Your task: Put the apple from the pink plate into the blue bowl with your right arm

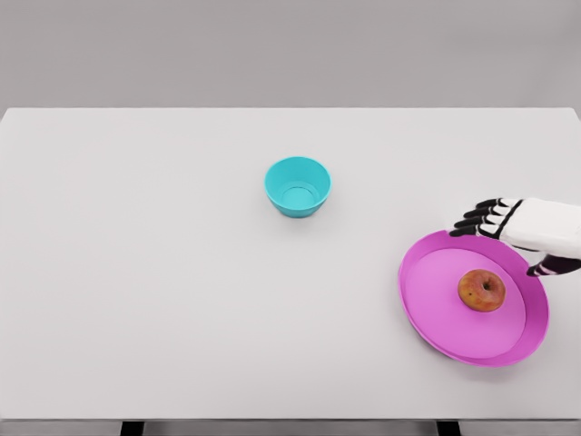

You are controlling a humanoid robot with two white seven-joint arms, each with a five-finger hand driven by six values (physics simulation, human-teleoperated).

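Observation:
A reddish-orange apple (pixel 481 291) lies on the pink plate (pixel 436 309) at the table's right side, slightly right of the plate's middle. The blue bowl (pixel 298 186) stands upright and empty near the table's centre, well to the left of the plate. My right hand (pixel 495 236) comes in from the right edge and hovers over the plate's far rim, just above and behind the apple. Its black fingers (pixel 477 221) are stretched out and spread, the thumb (pixel 549 266) apart from them, holding nothing. The left arm does not show.
The white table (pixel 136 272) spans the whole view, with its far edge near the top and its front edge along the bottom. The plate sits close to the table's right edge.

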